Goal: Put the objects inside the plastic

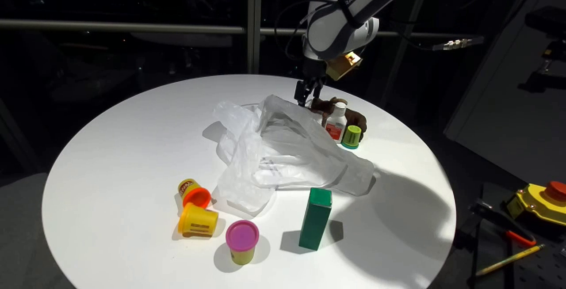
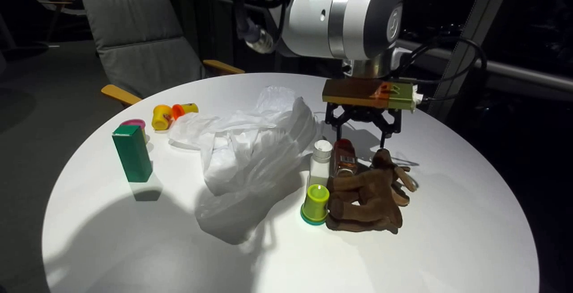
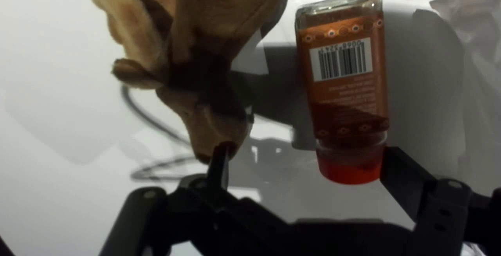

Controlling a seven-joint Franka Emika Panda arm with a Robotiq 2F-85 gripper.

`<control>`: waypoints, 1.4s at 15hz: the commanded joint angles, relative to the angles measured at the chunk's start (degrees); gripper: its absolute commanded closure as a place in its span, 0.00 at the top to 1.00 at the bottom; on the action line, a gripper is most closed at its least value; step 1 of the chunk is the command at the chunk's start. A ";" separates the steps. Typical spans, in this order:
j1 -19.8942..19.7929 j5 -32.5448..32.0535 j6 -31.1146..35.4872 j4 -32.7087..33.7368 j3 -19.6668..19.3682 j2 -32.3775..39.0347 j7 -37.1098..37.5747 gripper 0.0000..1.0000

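Note:
A white plastic bag (image 1: 305, 152) lies crumpled in the middle of the table; it also shows in an exterior view (image 2: 250, 140). A red-capped bottle with an orange label (image 3: 346, 76) lies beside a brown plush toy (image 2: 369, 199). My gripper (image 2: 361, 142) is open and empty above them. In the wrist view my gripper (image 3: 307, 156) has one finger beside the red cap and the other over the plush's snout; contact cannot be told. A white bottle (image 2: 320, 167) and a lime tub (image 2: 317, 203) stand beside them. A green box (image 1: 316, 218) stands across the bag.
Two yellow tubs (image 1: 198, 220) (image 1: 193, 192), with orange lids, lie on their sides near the bag. A purple-lidded tub (image 1: 242, 240) stands near the green box. The round white table (image 1: 124, 147) has a grey chair (image 2: 138, 37) at its edge.

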 commanded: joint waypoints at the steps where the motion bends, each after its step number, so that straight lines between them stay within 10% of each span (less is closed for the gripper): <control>1: -0.87 2.31 -0.85 2.60 1.45 2.93 -2.46 1.00; 6: -1.12 3.50 -2.16 4.36 2.15 5.23 -3.02 1.00; 7: -1.00 3.50 -2.13 4.61 1.96 5.44 -2.71 0.75; 14: -0.37 2.71 -1.54 4.94 0.43 4.54 -1.17 0.27; 21: 1.64 1.44 -9.97 6.43 -3.86 -0.58 4.00 0.24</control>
